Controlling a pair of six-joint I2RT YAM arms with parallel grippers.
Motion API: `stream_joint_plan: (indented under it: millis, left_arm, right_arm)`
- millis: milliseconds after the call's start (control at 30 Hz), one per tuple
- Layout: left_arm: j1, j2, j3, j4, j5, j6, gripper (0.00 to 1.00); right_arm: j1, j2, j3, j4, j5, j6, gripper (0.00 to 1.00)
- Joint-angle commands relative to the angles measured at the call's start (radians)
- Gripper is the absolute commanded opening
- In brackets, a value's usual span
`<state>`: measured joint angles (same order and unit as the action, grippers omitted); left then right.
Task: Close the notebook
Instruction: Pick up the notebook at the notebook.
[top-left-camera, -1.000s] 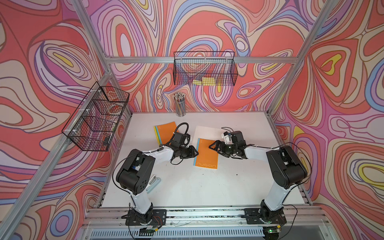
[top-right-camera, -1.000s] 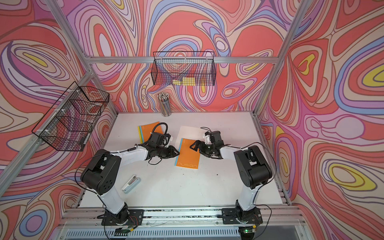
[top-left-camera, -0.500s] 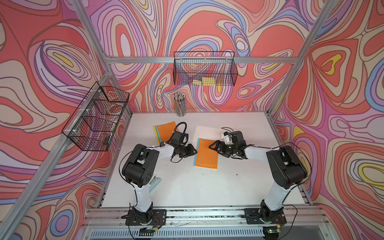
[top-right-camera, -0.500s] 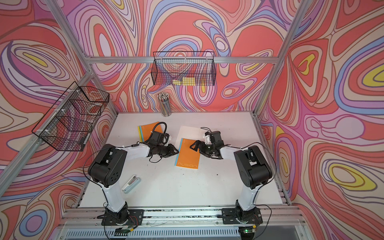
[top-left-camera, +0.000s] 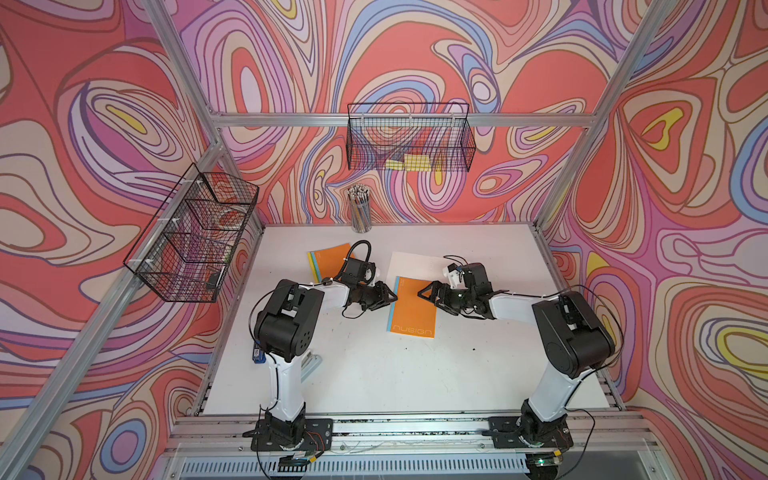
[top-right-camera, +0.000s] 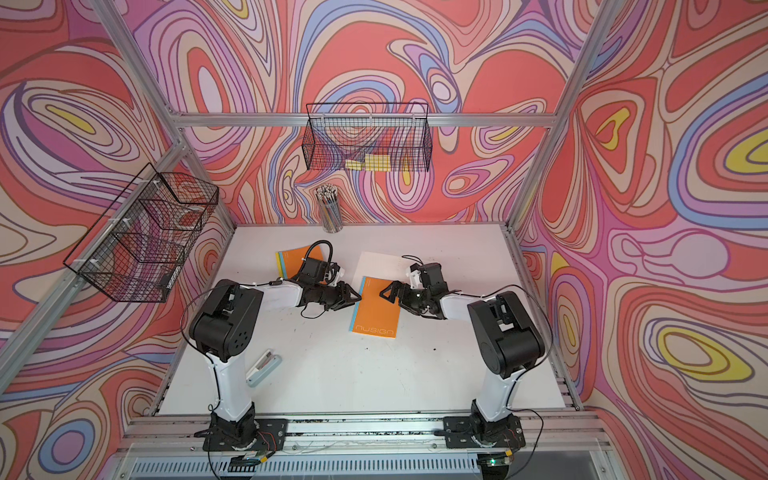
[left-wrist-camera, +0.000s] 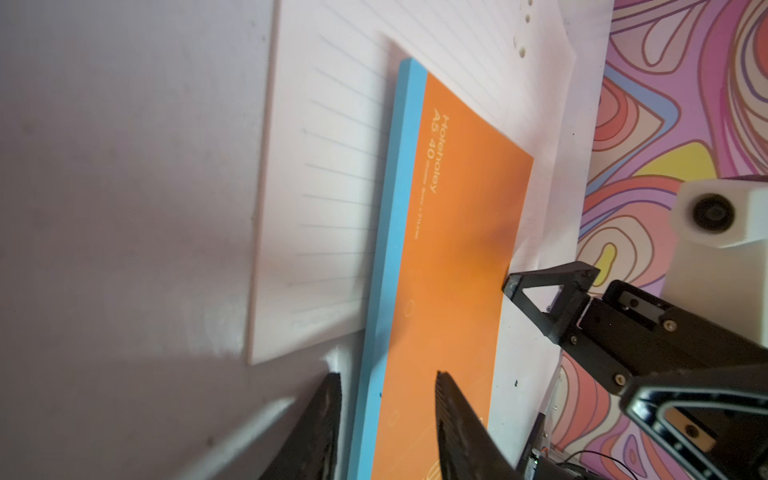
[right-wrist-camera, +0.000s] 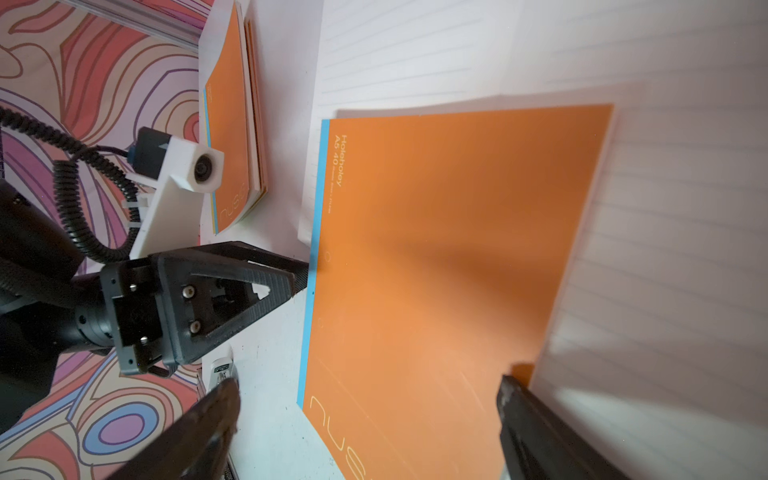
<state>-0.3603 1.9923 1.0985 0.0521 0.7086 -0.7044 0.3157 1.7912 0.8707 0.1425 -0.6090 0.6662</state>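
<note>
left claw (left-wrist-camera: 386, 376) slightly parted at notebook (left-wrist-camera: 457, 208) spine | right claw (right-wrist-camera: 365, 384) spread wide

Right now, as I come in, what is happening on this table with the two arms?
Two robot arms are at the orange notebook, which lies flat with its cover up, so it looks closed, on a lined white sheet. The left gripper is open at the blue spine edge, and the right gripper is open over the opposite edge. Neither seems to hold it. A second orange notebook lies behind the left arm.
</note>
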Motion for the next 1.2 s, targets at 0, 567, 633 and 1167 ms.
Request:
stream_joint_plan:
  millis: [0, 567, 633, 1167]
  left_arm:
    - [0.01, 0.045, 0.007, -0.015, 0.084, -0.035, 0.41]
    - [0.015, 0.073, 0.006, 0.02, 0.179, -0.017, 0.15]
    - [0.016, 0.062, 0.006, 0.017, 0.172, -0.007, 0.09]
    - [0.017, -0.017, -0.034, 0.092, 0.111, -0.033, 0.0]
  right_arm:
    - [0.006, 0.006, -0.027, -0.015, 0.007, 0.009, 0.98]
    - [0.006, 0.005, -0.039, -0.003, 0.006, 0.011, 0.98]
    - [0.006, 0.005, -0.039, -0.003, 0.006, 0.011, 0.98]
    - [0.006, -0.053, 0.004, -0.071, 0.001, -0.01, 0.98]
